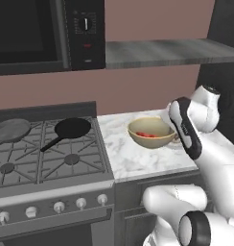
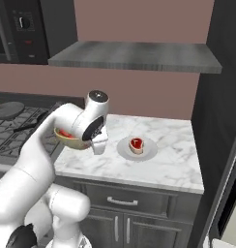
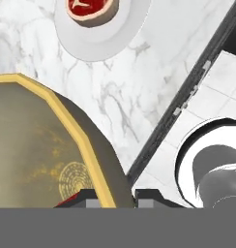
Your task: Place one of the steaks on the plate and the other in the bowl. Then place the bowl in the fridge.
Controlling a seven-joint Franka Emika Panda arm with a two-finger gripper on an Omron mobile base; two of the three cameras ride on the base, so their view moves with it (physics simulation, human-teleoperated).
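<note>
The tan bowl (image 1: 150,132) with a yellowish inside is over the marble counter, next to the stove. One red steak (image 1: 146,135) lies in it. In the hand view my gripper (image 3: 117,196) is shut on the bowl's (image 3: 37,145) thick rim, one fingertip (image 3: 86,194) inside and the other outside. The second steak (image 2: 136,144) rests on the light-grey plate (image 2: 148,151), to the right of the bowl (image 2: 71,139); the plate (image 3: 100,43) and its steak (image 3: 91,7) also show at the top of the hand view. My arm hides much of the bowl in the right base view.
A black frying pan (image 1: 71,129) and a grey pan (image 1: 11,129) sit on the stove. A grey shelf (image 2: 139,55) hangs above the counter. A tall dark unit (image 2: 221,97) closes the counter's right end; I cannot tell if it is the fridge.
</note>
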